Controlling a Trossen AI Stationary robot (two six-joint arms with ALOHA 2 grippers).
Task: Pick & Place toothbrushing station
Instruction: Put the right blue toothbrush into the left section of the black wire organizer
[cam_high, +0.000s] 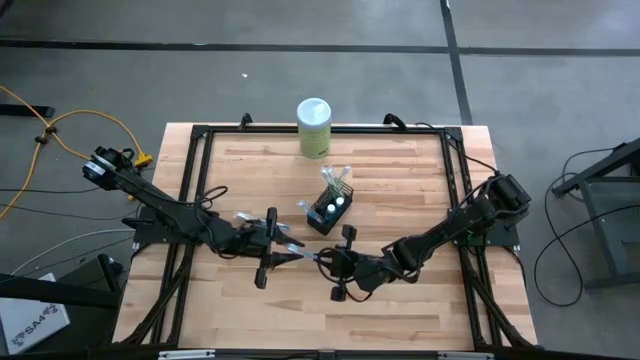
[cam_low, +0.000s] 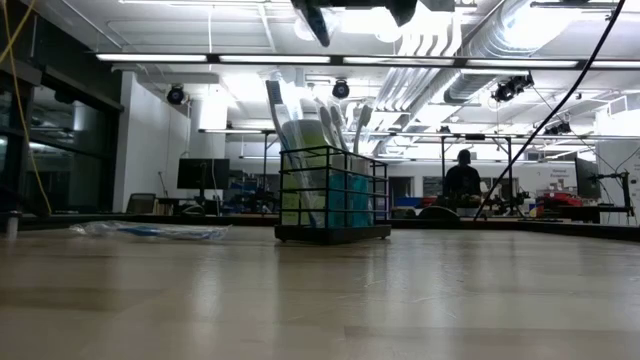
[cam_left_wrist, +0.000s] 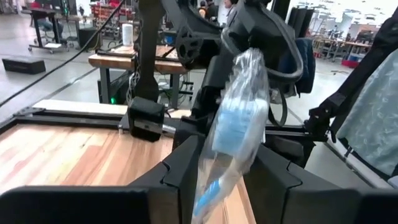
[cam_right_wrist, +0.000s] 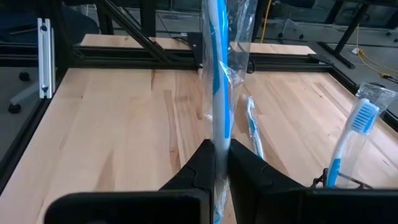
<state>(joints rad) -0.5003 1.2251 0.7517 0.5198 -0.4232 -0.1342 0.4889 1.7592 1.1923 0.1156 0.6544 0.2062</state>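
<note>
Clear plastic wrapping is what we hold between our two hands: a wrapped toothbrush (cam_right_wrist: 217, 93) stretched over the near middle of the wooden desk (cam_high: 400, 170). Our right hand (cam_high: 325, 259) is clenched on one end of the toothbrush, whose blue-and-white handle rises straight up from between its fingers (cam_right_wrist: 199, 165) in the right wrist view. Our left hand (cam_high: 290, 252) meets it from the left, its fingers (cam_left_wrist: 186, 168) standing on either side of the crinkled wrapper; we cannot tell from the views whether they press on it.

Just beyond our hands, near the desk's centre, stands the black wire-mesh holder (cam_high: 330, 212), upright on the wood. Several toothbrushes (cam_high: 338, 180) lean out of its far side, and two white-capped tubes (cam_high: 333, 205) sit in its near side. Another wrapped toothbrush (cam_high: 243, 216) lies flat on the desk left of the holder, apart from it. A pale green canister (cam_high: 314, 128) with a white lid stands at the desk's far edge, well apart from the holder.
</note>
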